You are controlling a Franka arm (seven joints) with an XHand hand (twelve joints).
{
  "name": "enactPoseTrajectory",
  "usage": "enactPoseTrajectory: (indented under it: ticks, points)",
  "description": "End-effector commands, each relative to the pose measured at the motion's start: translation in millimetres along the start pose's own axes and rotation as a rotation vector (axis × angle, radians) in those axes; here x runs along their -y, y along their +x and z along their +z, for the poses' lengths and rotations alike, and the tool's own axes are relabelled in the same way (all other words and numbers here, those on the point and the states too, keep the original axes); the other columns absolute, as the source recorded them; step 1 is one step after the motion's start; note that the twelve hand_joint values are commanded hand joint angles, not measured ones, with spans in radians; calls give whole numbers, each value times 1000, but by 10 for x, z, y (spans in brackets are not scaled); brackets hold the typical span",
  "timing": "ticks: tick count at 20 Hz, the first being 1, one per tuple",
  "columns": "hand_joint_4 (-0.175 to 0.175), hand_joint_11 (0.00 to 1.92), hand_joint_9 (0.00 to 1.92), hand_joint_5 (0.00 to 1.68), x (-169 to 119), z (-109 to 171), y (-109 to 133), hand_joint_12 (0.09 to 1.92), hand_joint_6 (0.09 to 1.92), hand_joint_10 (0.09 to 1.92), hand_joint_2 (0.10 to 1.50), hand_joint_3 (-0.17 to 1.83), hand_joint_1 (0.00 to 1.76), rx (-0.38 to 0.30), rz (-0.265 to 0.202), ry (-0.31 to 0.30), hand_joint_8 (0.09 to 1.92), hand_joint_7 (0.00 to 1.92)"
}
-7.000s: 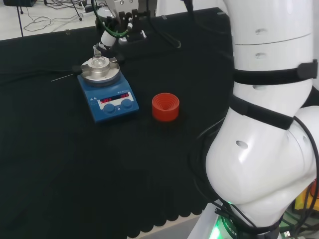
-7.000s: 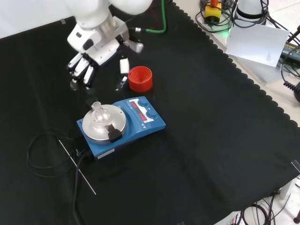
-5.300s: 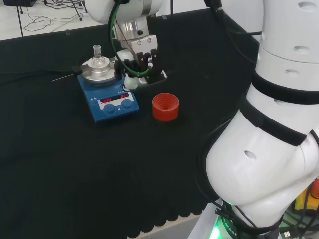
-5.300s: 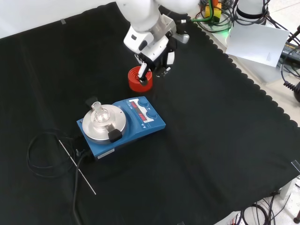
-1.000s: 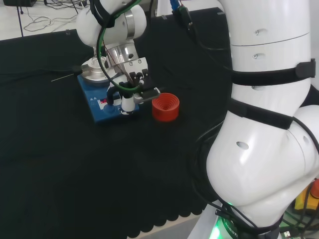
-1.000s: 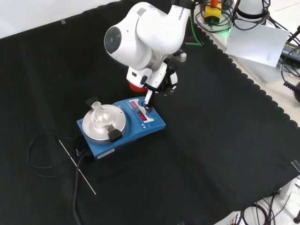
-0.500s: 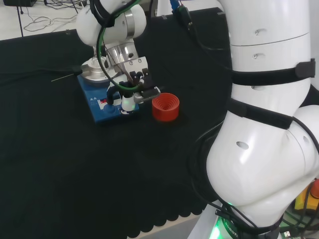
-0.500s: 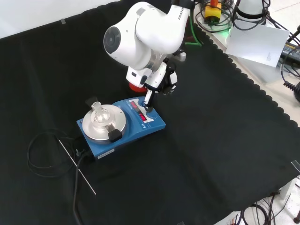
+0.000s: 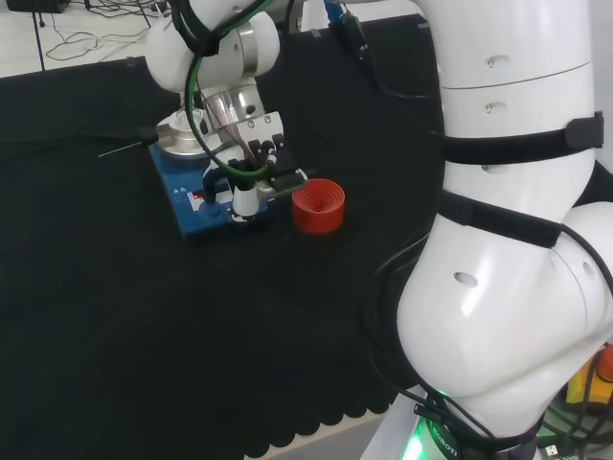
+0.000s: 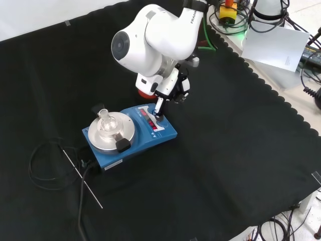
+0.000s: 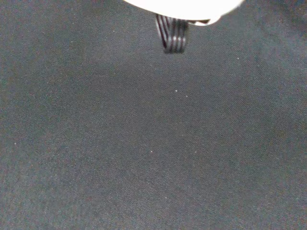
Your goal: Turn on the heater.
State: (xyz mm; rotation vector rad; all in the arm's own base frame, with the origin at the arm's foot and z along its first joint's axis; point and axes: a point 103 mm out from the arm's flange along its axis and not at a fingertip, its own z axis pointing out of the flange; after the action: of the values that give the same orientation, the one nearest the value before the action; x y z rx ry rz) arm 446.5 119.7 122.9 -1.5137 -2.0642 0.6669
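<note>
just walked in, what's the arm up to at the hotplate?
The arm has its hand down at the control panel of the blue heater, with one extended finger reaching onto the panel by the knobs, apparently to switch it on. A small glass flask sits on the heater's round metal plate. A red ribbed stand stands beside the heater on the black cloth, with nothing on it.
</note>
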Motion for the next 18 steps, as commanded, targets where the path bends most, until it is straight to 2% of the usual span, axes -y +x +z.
enactPoseTrajectory:
  ticks: [1, 8, 18]
  points:
    - [-40, 1412, 1764, 278, 1, 24, -9, 1423, 641, 1502, 673, 1111, 1472, -5, -6, 2, 1519, 1683]
    - [-41, 1411, 1764, 286, 14, -1, 3, 1423, 649, 1502, 673, 1112, 1472, 1, -2, -9, 1517, 1685]
    - [-42, 1412, 1764, 287, 292, -376, 31, 1422, 663, 1500, 672, 1114, 1469, 10, 14, -82, 1512, 1689]
